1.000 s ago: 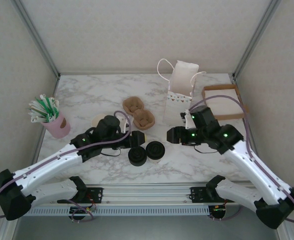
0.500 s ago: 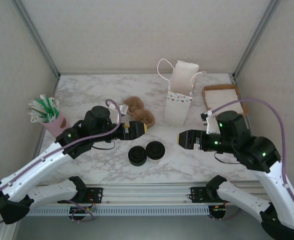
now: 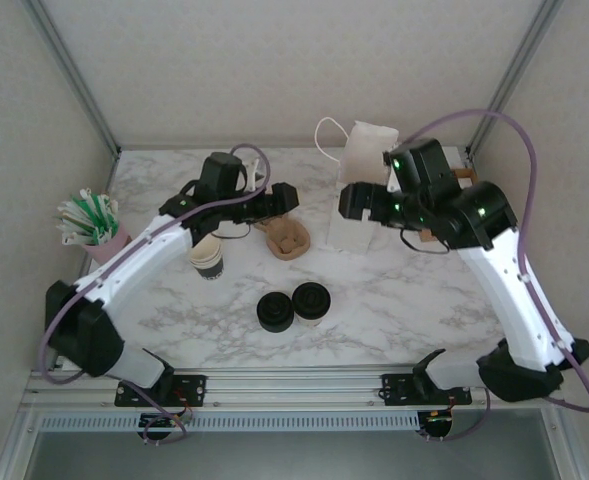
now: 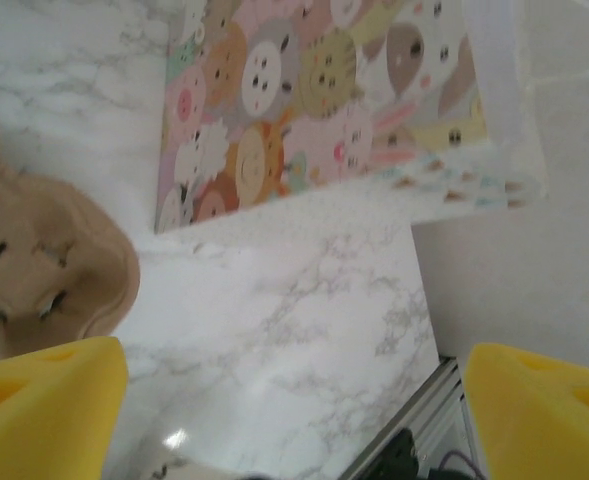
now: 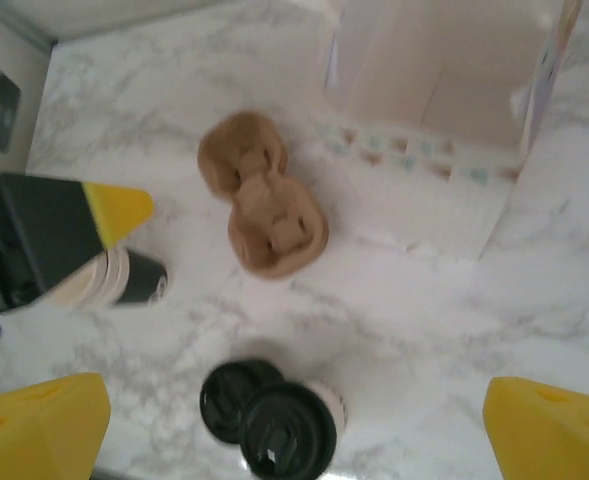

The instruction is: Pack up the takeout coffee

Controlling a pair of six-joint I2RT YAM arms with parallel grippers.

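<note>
- Count on the marble table (image 3: 424, 300): one takeout coffee (image 3: 311, 300), one low pile of black lids (image 3: 275, 313), one stack of lidless cups (image 3: 206, 262), one brown pulp carrier (image 3: 288, 240), one white paper bag (image 3: 362, 195) and one pink cup (image 3: 114, 252).
- You'll find the takeout coffee near the front middle of the table. It stands upright on the marble with its black lid on, just beside the pile of black lids on its left. Both grippers are well apart from it.
- The carrier has two wells and lies between the stack of lidless cups and the paper bag, farther back than the coffee.
- The paper bag stands upright at the back with its mouth open. One side is printed with cartoon animal faces. What is inside, you cannot tell.
- The pink cup sits at the left edge and holds a bunch of green-and-white sticks (image 3: 86, 215).
- Your left gripper (image 3: 282, 197) hangs above the table near the carrier's far end. Its yellow fingertips (image 4: 44, 400) are spread wide with nothing between them.
- Your right gripper (image 3: 352, 200) hangs in front of the paper bag, jaws wide apart and holding nothing.
</note>
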